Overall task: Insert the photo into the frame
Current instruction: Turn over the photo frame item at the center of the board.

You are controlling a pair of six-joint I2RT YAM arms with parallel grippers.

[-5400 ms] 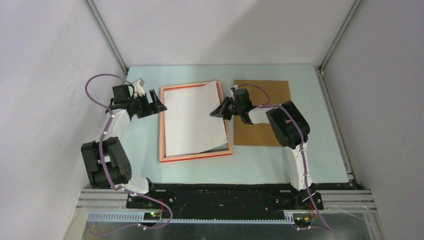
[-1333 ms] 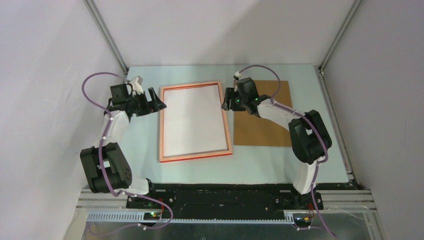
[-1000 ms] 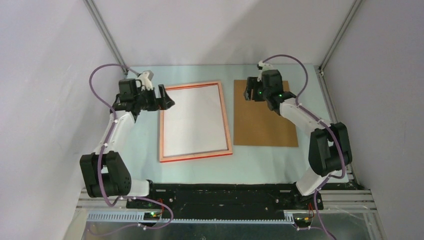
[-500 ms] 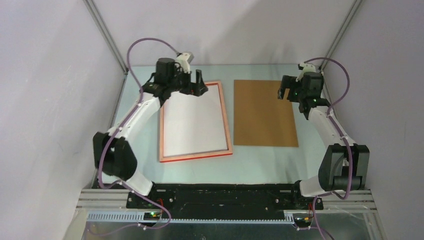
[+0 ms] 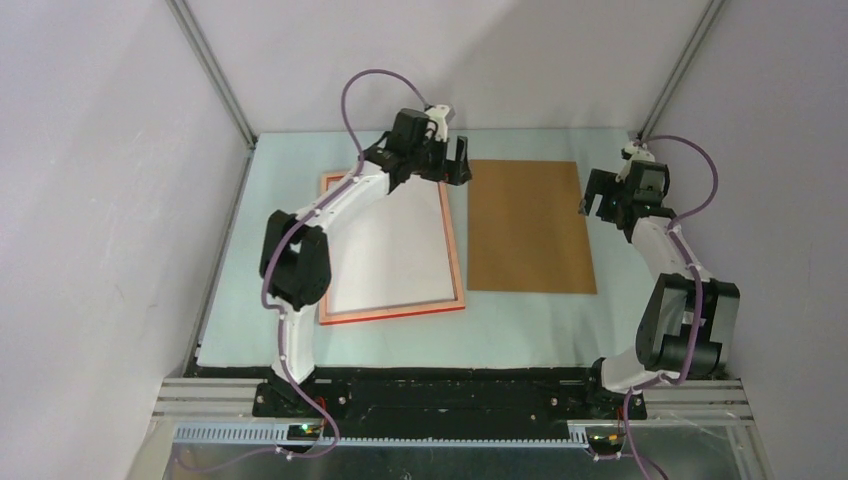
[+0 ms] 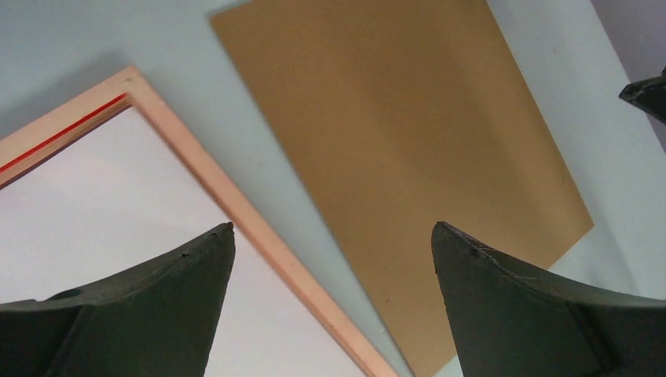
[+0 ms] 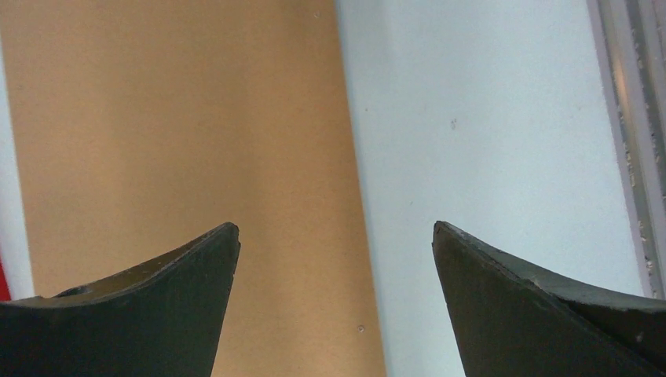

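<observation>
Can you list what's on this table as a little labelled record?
photo: white side up, lying flat inside the frame
frame: pale back up, flat on the table
backing board: brown, beside the frame, not touching it
left claw: open, empty, above the gap between frame and backing board
right claw: open, empty, over the backing board's right edge
</observation>
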